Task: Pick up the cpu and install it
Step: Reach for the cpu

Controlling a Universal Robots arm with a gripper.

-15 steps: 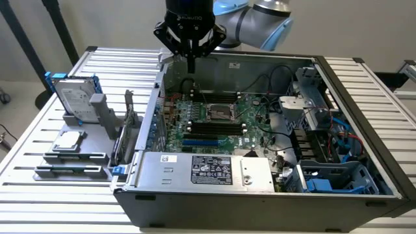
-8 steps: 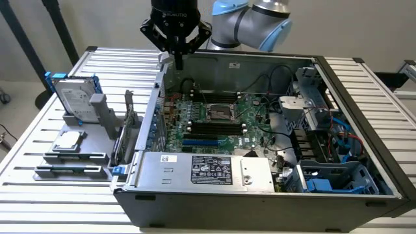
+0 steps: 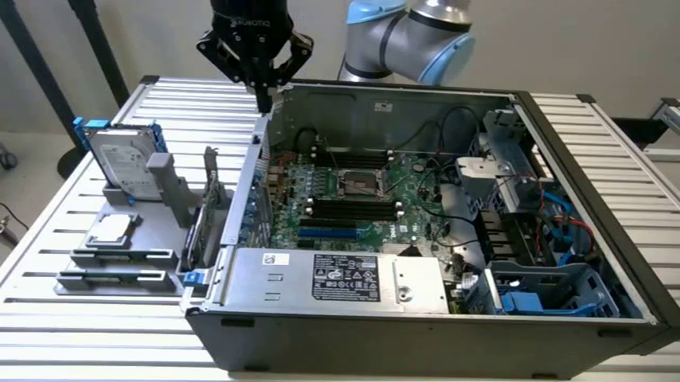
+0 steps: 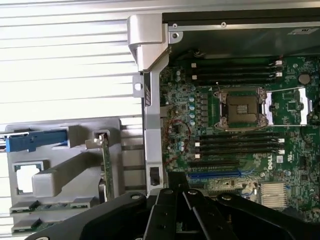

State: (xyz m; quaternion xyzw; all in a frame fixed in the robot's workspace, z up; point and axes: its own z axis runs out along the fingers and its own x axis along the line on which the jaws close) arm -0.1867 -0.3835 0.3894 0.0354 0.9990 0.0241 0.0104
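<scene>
The cpu point(image 3: 111, 230) is a small flat silver square lying in a grey holder on the slatted table, at the exterior view's left of the open computer case. In the wrist view the cpu point(image 4: 28, 176) shows as a pale square in that holder. On the green motherboard the empty cpu socket point(image 3: 356, 185) point(image 4: 240, 107) has its metal frame flipped open. My black gripper point(image 3: 263, 97) hangs shut and empty above the case's back left corner, well away from the cpu. Its fingers point(image 4: 176, 202) are pressed together.
A silver hard drive with a blue bracket point(image 3: 120, 159) stands in the holder behind the cpu. Dark memory sticks point(image 3: 119, 257) lie in front of it. An upright card point(image 3: 212, 199) stands by the case wall point(image 3: 250, 187). A power supply point(image 3: 340, 277) fills the case's front.
</scene>
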